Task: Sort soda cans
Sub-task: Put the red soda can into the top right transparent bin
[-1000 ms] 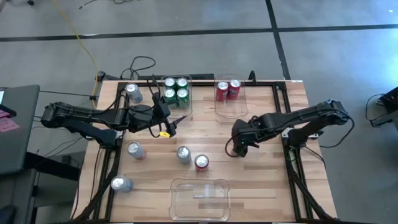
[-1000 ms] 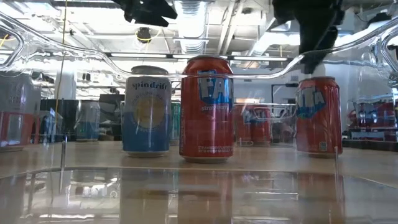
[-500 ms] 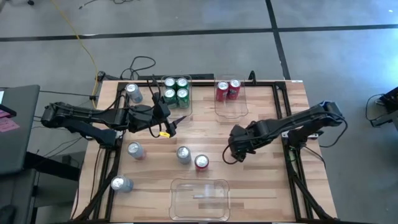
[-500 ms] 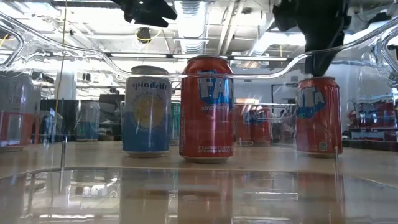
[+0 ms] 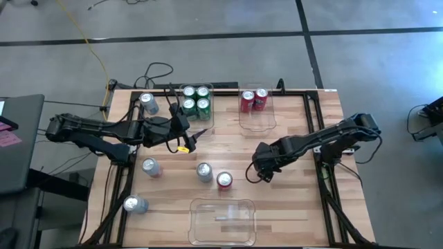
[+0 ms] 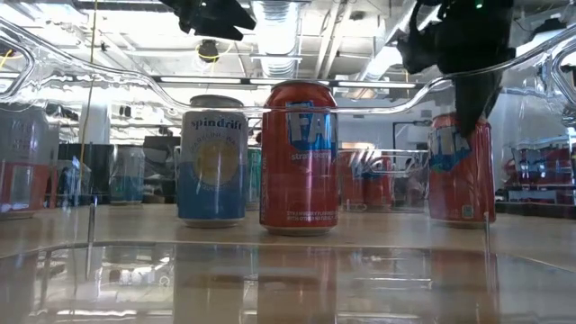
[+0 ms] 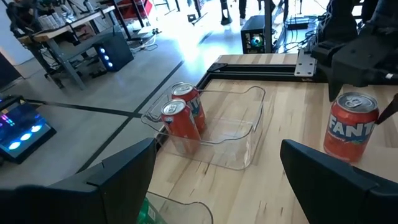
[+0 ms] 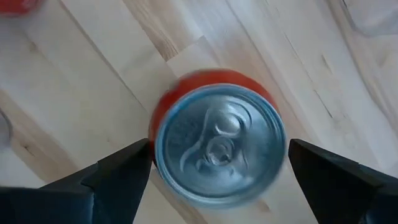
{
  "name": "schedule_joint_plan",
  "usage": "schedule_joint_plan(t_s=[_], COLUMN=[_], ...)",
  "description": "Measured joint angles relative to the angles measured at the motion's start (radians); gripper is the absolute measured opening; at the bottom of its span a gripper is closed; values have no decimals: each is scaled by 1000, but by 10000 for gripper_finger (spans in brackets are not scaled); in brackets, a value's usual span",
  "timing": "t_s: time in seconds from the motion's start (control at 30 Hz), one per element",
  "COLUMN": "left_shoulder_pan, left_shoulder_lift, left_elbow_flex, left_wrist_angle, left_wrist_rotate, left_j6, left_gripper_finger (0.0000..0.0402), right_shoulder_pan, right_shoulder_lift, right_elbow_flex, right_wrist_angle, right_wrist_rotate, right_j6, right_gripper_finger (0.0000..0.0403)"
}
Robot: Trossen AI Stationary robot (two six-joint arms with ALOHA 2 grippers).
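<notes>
Right wrist view: red can point(image 8: 217, 142) sits between the spread right gripper point(image 8: 217, 171) fingers, untouched.

The red can point(image 8: 214, 140) had a brushed, shiny metal top and a glossy painted wall. The bench point(image 8: 112, 81) was pale, smooth wood with visible grain. The bins point(image 7: 230, 134) were clear, glossy plastic.

Item count, high view unless noted:

- Green cans: four point(image 5: 188, 92) point(image 5: 202, 91) point(image 5: 188, 105) point(image 5: 203, 105).
- Red cans: four. Two stand together point(image 5: 246, 101) point(image 5: 260, 97), one stands alone point(image 5: 224, 180), and one shows in the right wrist view point(image 8: 217, 140).
- Silver cans: four point(image 5: 147, 104) point(image 5: 150, 167) point(image 5: 203, 171) point(image 5: 133, 203).
- Clear plastic bins: three point(image 5: 197, 123) point(image 5: 257, 119) point(image 5: 222, 220).
- Robot arms: two point(image 5: 97, 131) point(image 5: 325, 138).
</notes>
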Motion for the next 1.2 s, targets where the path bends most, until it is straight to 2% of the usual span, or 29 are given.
schedule_joint_plan(t_s=[0.17,0.4,0.57,0.7,1.0,1.2], left_shoulder_pan=[0,0,0,0,0,0], left_shoulder_lift=[0,0,0,0,0,0], left_elbow_flex=[0,0,0,0,0,0], left_wrist_angle=[0,0,-1,-1,-2,-2], left_wrist_rotate=[0,0,0,0,0,0], left_j6=[-3,-8,-16,-19,-22,-22], left_gripper_finger=[338,338,338,338,338,338], right_shoulder_pan=[-7,-12,-9,-11,-45,-177], right_shoulder_lift=[0,-3,-1,3,0,0], right_elbow_flex=[-4,-2,10,91,375,509], right_wrist_angle=[67,61,35,-57,-203,-236], right_wrist_rotate=[-4,-6,-8,-12,105,219], right_j6=[-31,-36,-65,-94,-215,-337], right_gripper_finger=[349,283,277,277,277,277])
